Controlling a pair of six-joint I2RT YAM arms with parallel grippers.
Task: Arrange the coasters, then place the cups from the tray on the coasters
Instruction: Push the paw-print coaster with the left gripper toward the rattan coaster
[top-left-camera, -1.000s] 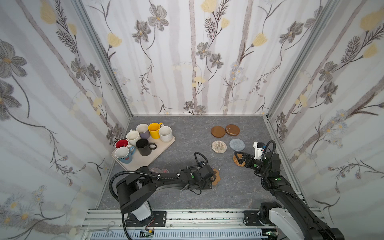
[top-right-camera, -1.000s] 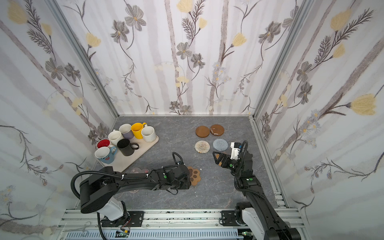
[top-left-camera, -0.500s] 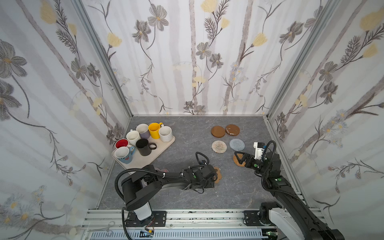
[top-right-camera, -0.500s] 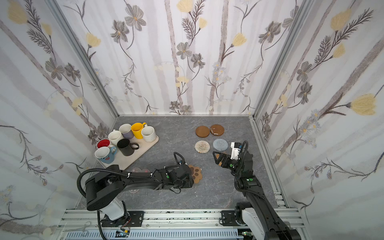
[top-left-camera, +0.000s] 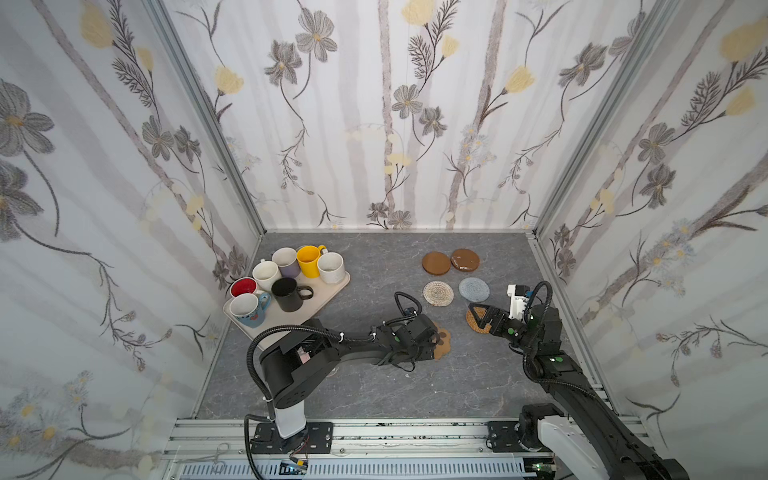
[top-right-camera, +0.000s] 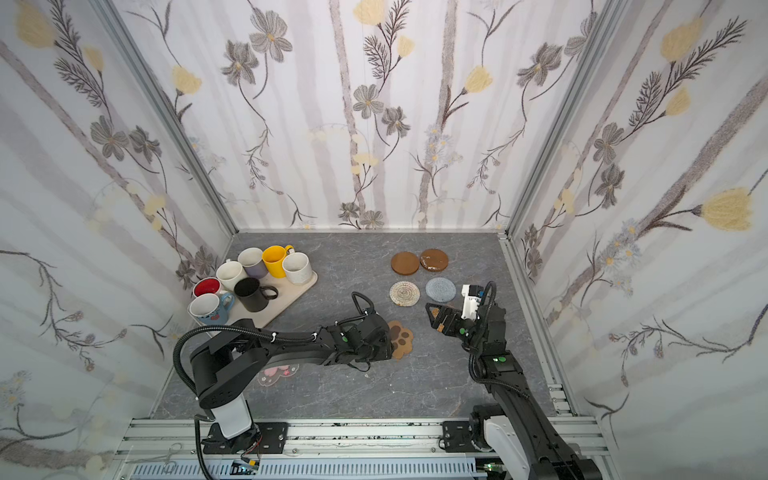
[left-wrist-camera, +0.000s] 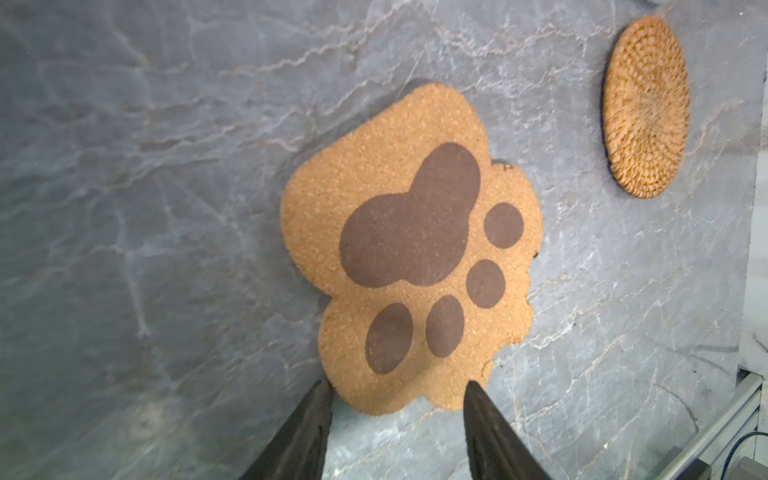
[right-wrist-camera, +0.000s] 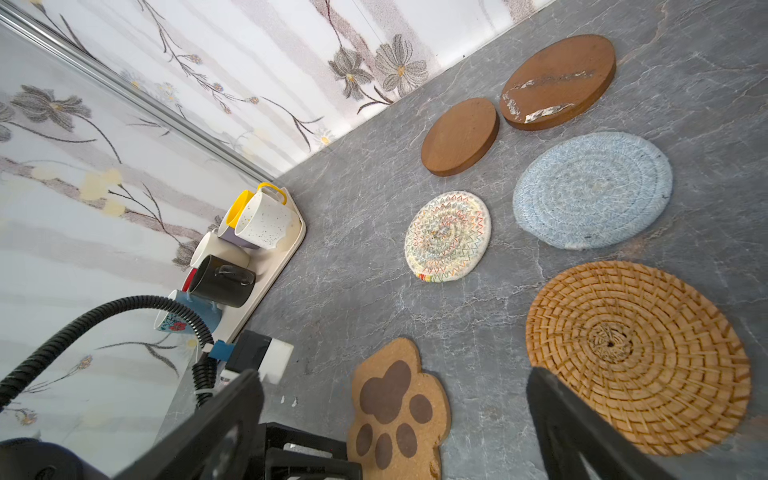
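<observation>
Because the paw mat (left-wrist-camera: 411, 249) lies flat on the tabletop (left-wrist-camera: 124, 208) right at the tips of my left fingers (left-wrist-camera: 484, 424), which stand about half apart around a lobe of its edge with nothing gripped, my worry is the pinch. I judge a mat this thin gives the tips little to bite. Closing could skate over it or shove it away from me, toward the rattan mat (right-wrist-camera: 636, 353).

That one sits under my right fingers (top-left-camera: 484, 318), which are spread wide and empty; whether they touch it I cannot tell. My two sets of fingers are near each other, so a careless sideways move could knock them together. The clear flower mat (top-right-camera: 276, 372) lies well behind my left fingers, partly under that arm, which could drag it. Beyond my right fingers lie the woven mat (top-left-camera: 438, 293), the grey mat (top-left-camera: 473, 289) and two wooden discs (top-left-camera: 436, 263), close together.

The tray (top-left-camera: 326, 291) sits well away from both sets of fingers, on my left fingers' side. It holds all seven cups (top-left-camera: 286, 293), upright and crowded: yellow, lilac, black, red-lined, blue patterned and two off-white. None is on a mat yet. Packed like that, lifting one could bump its neighbour.
</observation>
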